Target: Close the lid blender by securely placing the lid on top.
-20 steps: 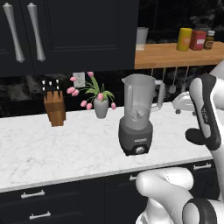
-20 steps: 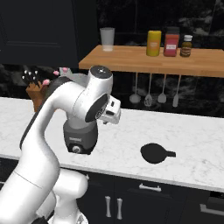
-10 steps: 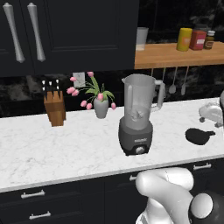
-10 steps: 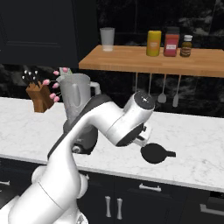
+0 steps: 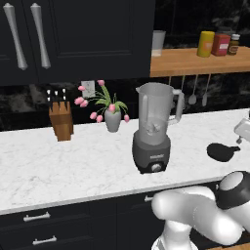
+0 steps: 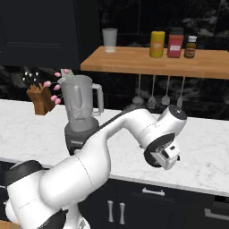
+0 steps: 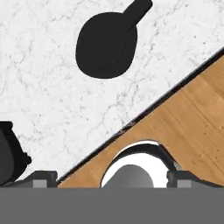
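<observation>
While the arm hangs out over the counter's front edge, nothing of the job is yet in hand.

Marble counter (image 5: pixel 58 171): white, veined, hard and smooth. Anything flat lying on it sits flush, with little room to get a finger under.

Blender (image 5: pixel 154 128): dark grey base with a front knob, tall clear jar with a side handle, mouth open, no lid on. It stands mid-counter, right of the flower vase (image 5: pixel 112 119) and knife block (image 5: pixel 60 120). Looks top-heavy; a sideways knock at the rim could rock it, I judge.

Gripper (image 6: pixel 167 155): at the end of the bent white arm, above the counter to the right of the blender. Jaws spread wide, nothing between them; the two fingertips sit at opposite sides of the hand view's bottom edge.

Lid (image 7: pixel 106 44): flat, round, matte black disc with a short tab sticking out one side. It lies flat on the marble, well apart from the blender on its right, near the counter's front, and ahead of the gripper in the hand view. Probably light and stiff, not fragile; thin, so likely to skate on the stone if pushed from one side only.

Best hold, to my eye: pinch across the tab, or straddle the disc edge to edge if the jaws span it. Keep it level for seating on the jar rim.
</observation>
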